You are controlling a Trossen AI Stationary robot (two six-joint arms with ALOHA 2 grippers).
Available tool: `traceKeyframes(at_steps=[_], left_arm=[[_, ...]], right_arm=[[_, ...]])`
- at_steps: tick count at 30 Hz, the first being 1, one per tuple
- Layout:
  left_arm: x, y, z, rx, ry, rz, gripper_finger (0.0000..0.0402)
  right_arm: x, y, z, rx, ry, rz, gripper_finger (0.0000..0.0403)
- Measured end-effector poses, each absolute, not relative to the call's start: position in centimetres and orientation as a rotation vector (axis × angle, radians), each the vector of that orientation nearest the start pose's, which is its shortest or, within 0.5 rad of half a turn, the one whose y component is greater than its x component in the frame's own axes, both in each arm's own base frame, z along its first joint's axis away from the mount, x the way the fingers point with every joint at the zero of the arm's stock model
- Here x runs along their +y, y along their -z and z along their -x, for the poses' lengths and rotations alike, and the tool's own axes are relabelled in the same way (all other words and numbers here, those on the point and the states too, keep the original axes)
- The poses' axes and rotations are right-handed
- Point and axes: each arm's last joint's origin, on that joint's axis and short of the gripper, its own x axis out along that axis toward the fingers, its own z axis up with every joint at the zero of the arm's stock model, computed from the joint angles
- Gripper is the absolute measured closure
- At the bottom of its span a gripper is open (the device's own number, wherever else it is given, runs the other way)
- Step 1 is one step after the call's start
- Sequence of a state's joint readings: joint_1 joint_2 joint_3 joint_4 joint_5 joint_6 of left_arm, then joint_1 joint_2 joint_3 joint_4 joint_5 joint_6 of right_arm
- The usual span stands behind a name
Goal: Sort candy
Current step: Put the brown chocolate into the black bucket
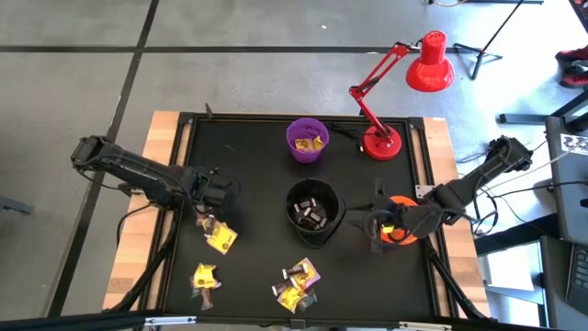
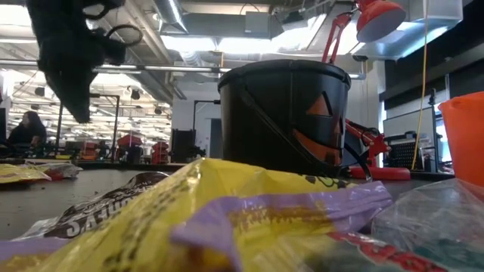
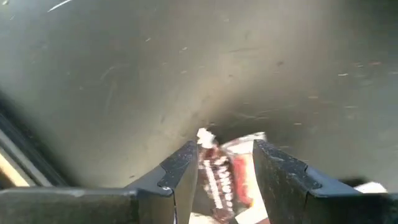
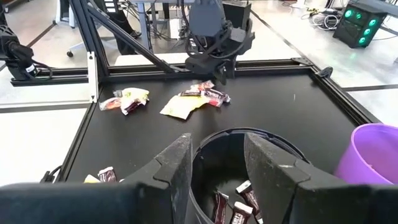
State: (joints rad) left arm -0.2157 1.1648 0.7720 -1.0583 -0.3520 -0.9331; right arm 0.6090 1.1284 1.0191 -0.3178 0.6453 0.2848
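Observation:
My left gripper (image 1: 217,198) (image 3: 225,155) hangs above the table's left half, raised off the surface (image 2: 79,113), open and empty above a reddish-brown candy (image 3: 224,177). Just below it lie a yellow piece (image 1: 220,239) and brown pieces (image 4: 211,94). More candy sits near the near edge (image 1: 204,276) (image 1: 299,283). My right gripper (image 1: 377,225) (image 4: 219,146) is open with a small gap, empty, between the black bowl (image 1: 292,200) and the orange bowl (image 1: 404,204). The black bowl holds brown pieces (image 4: 239,208). The purple bowl (image 1: 292,133) holds yellow ones. My left gripper has the reddish-brown candy below its two parted fingers (image 3: 180,168), which come from above and point down. One white crimped end (image 3: 205,135) shows past the fingertips. The piece lies on the table.
A red desk lamp (image 1: 381,142) stands at the far right of the mat, its arm reaching beyond the table. A black frame rail (image 4: 267,62) borders the mat. Bare mat lies between the bowls and the left candy pile (image 1: 257,175).

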Motion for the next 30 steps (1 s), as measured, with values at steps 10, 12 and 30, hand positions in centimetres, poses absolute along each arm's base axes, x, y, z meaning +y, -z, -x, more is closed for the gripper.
traceKeyframes(at_steps=[10, 12, 30], left_arm=[[-1.7, -16.7, -15.6, 1.306, -0.776, 0.469, 0.0257], [-1.5, -15.8, -15.1, 1.315, -0.810, 0.485, 0.0257], [-1.4, -13.4, -15.4, 1.200, -0.722, 0.537, 0.0287]], right_arm=[[12.5, -33.4, -21.0, 0.352, 0.079, -0.028, 0.0260], [12.5, -33.4, -21.0, 0.351, 0.079, -0.029, 0.0260], [12.4, -33.4, -21.0, 0.343, 0.108, -0.023, 0.0260]])
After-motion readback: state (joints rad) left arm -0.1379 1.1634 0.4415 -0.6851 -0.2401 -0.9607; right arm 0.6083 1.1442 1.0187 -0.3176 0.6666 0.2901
